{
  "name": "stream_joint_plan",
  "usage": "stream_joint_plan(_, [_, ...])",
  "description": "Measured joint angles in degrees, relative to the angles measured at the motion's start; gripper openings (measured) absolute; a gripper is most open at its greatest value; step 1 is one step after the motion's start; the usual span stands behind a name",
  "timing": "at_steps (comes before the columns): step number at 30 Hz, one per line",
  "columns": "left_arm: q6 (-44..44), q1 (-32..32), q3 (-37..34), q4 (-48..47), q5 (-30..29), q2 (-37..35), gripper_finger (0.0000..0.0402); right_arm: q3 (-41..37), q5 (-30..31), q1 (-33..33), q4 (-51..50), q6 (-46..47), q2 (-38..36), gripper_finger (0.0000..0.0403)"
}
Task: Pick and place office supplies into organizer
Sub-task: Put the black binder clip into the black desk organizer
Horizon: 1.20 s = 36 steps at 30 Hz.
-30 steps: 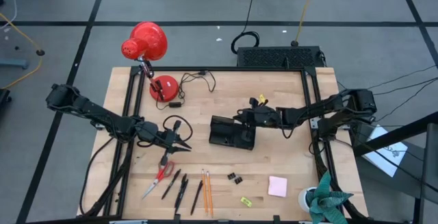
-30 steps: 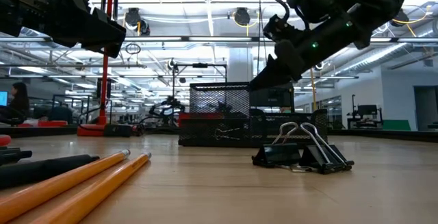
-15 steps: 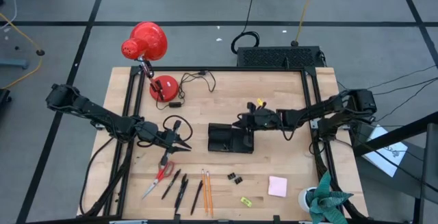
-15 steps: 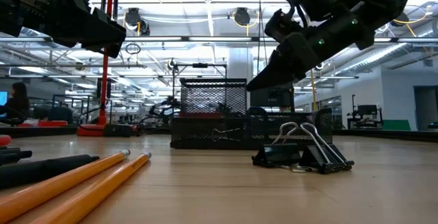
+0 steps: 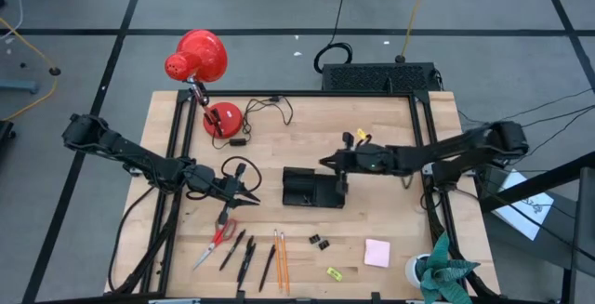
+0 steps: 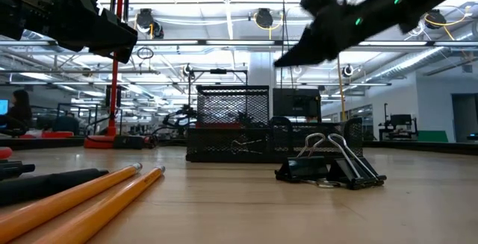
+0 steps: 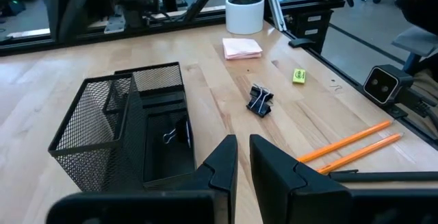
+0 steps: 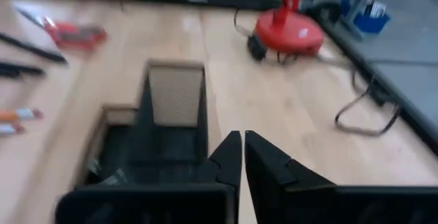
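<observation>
Along the near edge of the worktop (image 5: 390, 127) the supplies lie in a loose row. Toward the near left corner are the red-handled scissors (image 5: 217, 239), then the black pens (image 5: 244, 251) and the two orange pencils (image 5: 281, 251) side by side. Further along the same edge come the binder clips (image 5: 319, 241), the small yellow piece (image 5: 335, 272) and the pink sticky-note pad (image 5: 376, 252). A white pot with a plant (image 5: 435, 271) stands at the near right corner.

The organizer (image 5: 313, 187), a black mesh tray, sits about in the middle of the worktop, apart from all the supplies. One binder clip (image 7: 176, 135) already lies in one of its compartments.

The left gripper (image 5: 249, 193) hangs above the worktop, beyond the scissors; its fingers are nearly together and hold nothing. The right gripper (image 5: 325, 164) hovers just over the far edge of the organizer, the fingers almost closed and empty.

At the far left corner stands a red desk lamp (image 5: 202, 67).
</observation>
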Motion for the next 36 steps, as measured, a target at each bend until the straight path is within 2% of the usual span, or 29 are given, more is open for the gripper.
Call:
stream_joint_plan(4, [0.0, 0.01, 0.0, 0.0, 0.0, 0.0, 0.0047, 0.0, -5.5, 4.29, -4.44, -0.46, -5.78, 0.0049])
stream_joint_plan(7, [0.0, 0.0, 0.0, 0.0, -0.19, 0.0, 0.0047, 0.0, -7.94, 8.97, -5.8, 2.23, -7.12, 0.0079])
stream_joint_plan(12, [0.0, 0.0, 0.0, 0.02, -1.03, 0.0, 0.0047, 0.02, -9.09, 17.6, -5.61, 6.56, -3.44, 0.0135])
stream_joint_plan(16, [0.0, 0.02, 0.01, 0.06, -1.95, 0.0, 0.0047, 0.02, -8.92, 21.97, -3.78, 9.25, 1.9, 0.016])
stream_joint_plan(23, [-0.11, 0.01, 0.0, 0.05, -2.32, 0.0, 0.0047, 0.04, -9.09, 21.95, 8.16, 12.15, 11.86, 0.0164])
stream_joint_plan(26, [-0.13, 0.02, 0.0, 0.04, -2.32, 0.0, 0.0047, 0.05, -9.18, 21.54, 9.69, 12.88, 14.38, 0.0164])
stream_joint_plan(36, [-0.28, 0.02, 0.0, -0.1, -2.32, 0.0, 0.0047, 0.11, -16.54, 21.51, 18.13, 17.64, 23.02, 0.0165])
